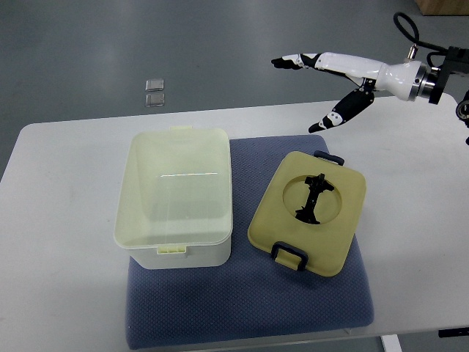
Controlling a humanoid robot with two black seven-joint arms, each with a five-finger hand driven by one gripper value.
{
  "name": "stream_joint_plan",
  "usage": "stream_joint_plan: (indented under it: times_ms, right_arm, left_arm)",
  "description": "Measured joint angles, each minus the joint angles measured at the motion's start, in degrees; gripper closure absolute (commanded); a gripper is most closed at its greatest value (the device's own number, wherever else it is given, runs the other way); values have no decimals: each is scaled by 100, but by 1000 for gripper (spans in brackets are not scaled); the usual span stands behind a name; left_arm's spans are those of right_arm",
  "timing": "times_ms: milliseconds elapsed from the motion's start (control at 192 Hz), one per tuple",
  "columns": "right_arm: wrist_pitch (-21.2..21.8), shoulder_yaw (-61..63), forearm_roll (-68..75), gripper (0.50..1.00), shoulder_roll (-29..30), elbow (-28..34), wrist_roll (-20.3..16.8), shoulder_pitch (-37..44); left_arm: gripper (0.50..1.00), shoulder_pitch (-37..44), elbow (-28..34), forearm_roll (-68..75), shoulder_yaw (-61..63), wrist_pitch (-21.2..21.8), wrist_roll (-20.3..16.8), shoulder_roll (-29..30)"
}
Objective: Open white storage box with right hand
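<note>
A pale cream-white storage box (176, 194) and a yellowish lid (308, 213) with dark navy latches are seen on a blue-grey mat (249, 308). The desk (58, 220) is white. The right hand (333, 88) is white with black-tipped fingers (282, 63).

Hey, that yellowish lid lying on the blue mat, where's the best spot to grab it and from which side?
Probably the dark handle on the near edge of the lid, approached from above. The lid lies flat on the blue mat, so its rim offers little purchase, while the handle loop sticks out. The right robot hand hangs open beyond it.
</note>
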Motion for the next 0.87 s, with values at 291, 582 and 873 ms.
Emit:
stream_joint_plan:
  times_ms: [291,582,873]
  right_arm:
    - [-718,826,4555,544,743,-398,-1545,-385]
    - [-1145,1161,7745,544,1552,-696,-1832,-1189]
    - [-928,2155,7795,544,2414,-1042,-1348,-1838]
  left_arm:
    - [500,0,-1,1,-8,-4,0,0]
    - [500,0,-16,1,-11,-4,0,0]
    - [500,0,-51,-3,-17,-4,0,0]
